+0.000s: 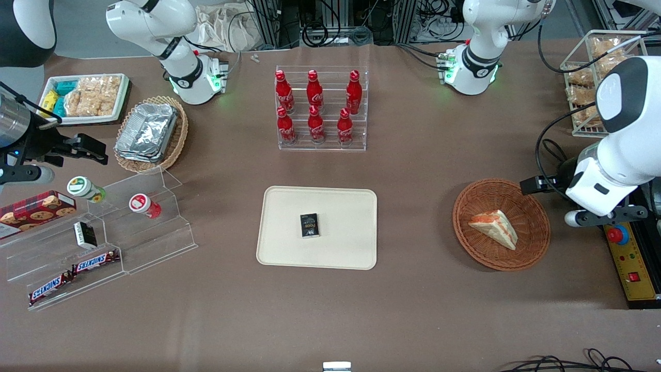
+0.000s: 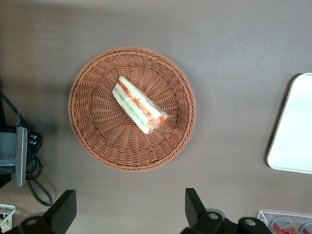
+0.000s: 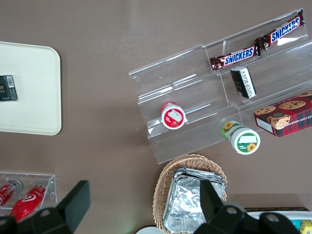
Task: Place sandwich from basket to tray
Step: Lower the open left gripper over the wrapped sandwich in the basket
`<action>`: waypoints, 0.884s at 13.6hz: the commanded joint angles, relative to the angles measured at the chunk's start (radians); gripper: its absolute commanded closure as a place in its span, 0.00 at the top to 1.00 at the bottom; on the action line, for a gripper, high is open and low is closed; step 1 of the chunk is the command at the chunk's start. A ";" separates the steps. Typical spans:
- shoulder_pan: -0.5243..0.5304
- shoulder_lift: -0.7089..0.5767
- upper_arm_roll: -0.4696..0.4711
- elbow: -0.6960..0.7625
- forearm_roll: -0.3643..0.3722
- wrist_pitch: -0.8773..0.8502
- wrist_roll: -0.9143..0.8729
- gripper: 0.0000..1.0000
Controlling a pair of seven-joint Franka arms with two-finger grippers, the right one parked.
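Observation:
The sandwich, a pale wedge with orange-red and green layers, lies in the round reddish-brown basket toward the working arm's end of the table. Both also show in the left wrist view, the sandwich in the middle of the basket. My left gripper hangs high above the table by the basket's rim, a little farther from the front camera than the sandwich. It is open and empty, its fingers wide apart. The cream tray lies mid-table with a small black box on it.
A clear rack of red bottles stands farther back than the tray. A white wire rack and a yellow control box flank the working arm. A clear stepped shelf, an oval basket of foil trays and a white snack tray lie toward the parked arm's end.

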 commanded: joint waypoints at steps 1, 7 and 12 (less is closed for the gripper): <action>0.008 0.000 -0.003 0.005 -0.017 -0.016 0.021 1.00; 0.009 0.013 -0.003 -0.041 -0.017 -0.011 0.019 1.00; 0.025 0.019 -0.001 -0.211 -0.012 0.193 -0.105 0.99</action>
